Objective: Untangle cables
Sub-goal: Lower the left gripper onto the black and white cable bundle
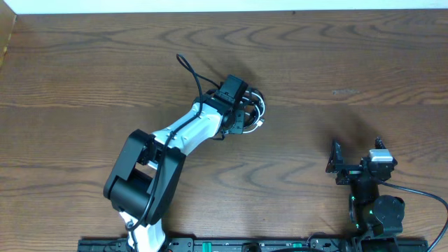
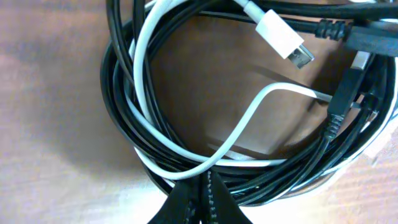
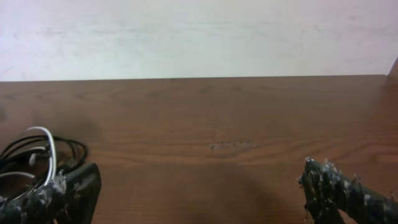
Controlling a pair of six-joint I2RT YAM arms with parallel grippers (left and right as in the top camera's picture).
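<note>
Left gripper point(image 2: 202, 190) was clamped shut, tips against the tangled black cable point(image 2: 115, 112) and white cable point(image 2: 138, 62); right gripper point(image 3: 199, 196) gaped wide, holding nothing.

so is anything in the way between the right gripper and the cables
Nothing visible. Only bare table lies between the open right gripper and the cables, which lie coiled together, black and white. The left gripper is at the coil's edge, shut.

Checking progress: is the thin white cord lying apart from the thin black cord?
No, the thin white cord weaves through the coiled thin black cord.
</note>
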